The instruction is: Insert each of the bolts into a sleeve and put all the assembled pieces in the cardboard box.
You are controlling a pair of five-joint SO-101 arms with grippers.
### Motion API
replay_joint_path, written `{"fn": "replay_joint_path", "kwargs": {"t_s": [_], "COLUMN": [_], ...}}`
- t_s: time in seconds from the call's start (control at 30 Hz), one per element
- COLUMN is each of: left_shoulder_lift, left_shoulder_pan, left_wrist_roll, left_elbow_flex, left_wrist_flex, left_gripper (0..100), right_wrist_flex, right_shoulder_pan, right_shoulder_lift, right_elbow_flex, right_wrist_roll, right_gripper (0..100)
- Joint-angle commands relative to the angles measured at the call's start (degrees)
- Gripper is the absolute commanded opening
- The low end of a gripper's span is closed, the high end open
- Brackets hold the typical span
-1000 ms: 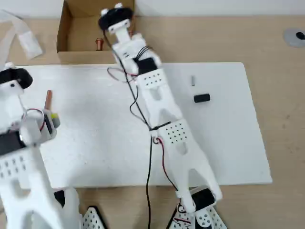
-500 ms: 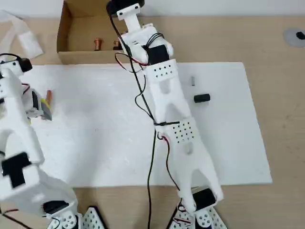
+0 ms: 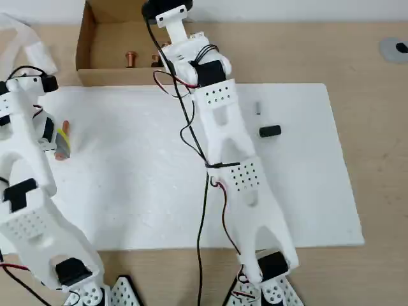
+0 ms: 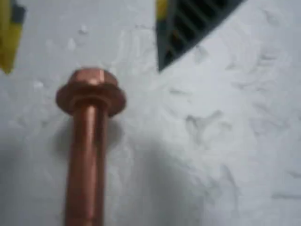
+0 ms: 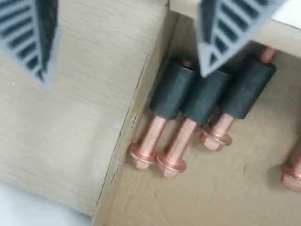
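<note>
Bolt (image 3: 60, 152), copper, lying loose on the white mat (image 3: 127, 191).

**High view.** You find this bolt at the mat's left end, directly under the left gripper (image 3: 61, 137). The right arm (image 3: 223, 121) stretches across the mat, and its far end is above the cardboard box (image 3: 86, 38), which stands off the mat's far edge. Two copper heads (image 3: 131, 58) show on the box floor. One black sleeve (image 3: 269, 131) lies alone on the right part of the mat. Just beside it is a small grey piece (image 3: 258, 107), perhaps a pin, too small to identify.

**Left wrist view.** The left gripper (image 4: 83, 56) is spread wide. Its yellow-and-black fingers (image 4: 188, 28) stand clear on either side of the bolt (image 4: 87, 141). The bolt's flanged head points toward the fingertips, and neither finger touches it.

**Right wrist view.** The right gripper (image 5: 126, 75) is also spread apart and holds nothing. One finger is over the wooden table (image 5: 70, 132) and the other over the box interior. Three assembled pieces (image 5: 195, 101), each a bolt seated in a black sleeve, lie side by side and touching. The outermost rests against the box wall (image 5: 136, 113). A fourth copper head (image 5: 291, 175) shows at the frame's edge.
</note>
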Motion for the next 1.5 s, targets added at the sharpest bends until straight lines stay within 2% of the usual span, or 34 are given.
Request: {"fn": "replay_joint_path", "kwargs": {"t_s": [0.0,0.23,0.5,0.83,0.97,1.03,1.17,1.33,1.47], "left_shoulder_lift": [2.51,9.1,15.25,17.45,17.1,16.84,13.32,5.67,-0.57], "left_shoulder_pan": [2.55,4.04,3.87,4.04,3.87,3.87,4.66,6.86,10.73], "left_wrist_roll": [-0.53,1.67,2.02,1.76,0.88,-4.31,-19.25,-37.27,-50.81], "left_elbow_flex": [-7.12,-15.21,-15.47,-15.91,-16.0,-16.53,-21.27,-21.36,-15.03], "left_wrist_flex": [0.35,0.35,1.41,3.16,3.6,5.1,11.52,11.52,11.52], "left_gripper": [21,21,20,1,1,1,1,1,1], "right_wrist_flex": [0.18,3.16,3.16,3.16,3.25,3.25,3.25,3.25,3.25], "right_shoulder_pan": [0.84,0.92,0.92,0.92,0.92,0.92,0.92,0.84,0.75], "right_shoulder_lift": [-5.67,-5.67,-5.67,-5.76,-5.76,-5.76,-5.76,-5.76,-6.02], "right_elbow_flex": [-2.24,-2.24,-2.24,-2.24,-2.24,-2.33,-2.33,-2.33,-2.42], "right_wrist_roll": [0.26,0.26,0.26,0.26,0.26,0.26,0.26,0.26,0.26], "right_gripper": [24.3,24.3,24.3,24.3,24.3,24.3,24.3,24.3,24.3]}}
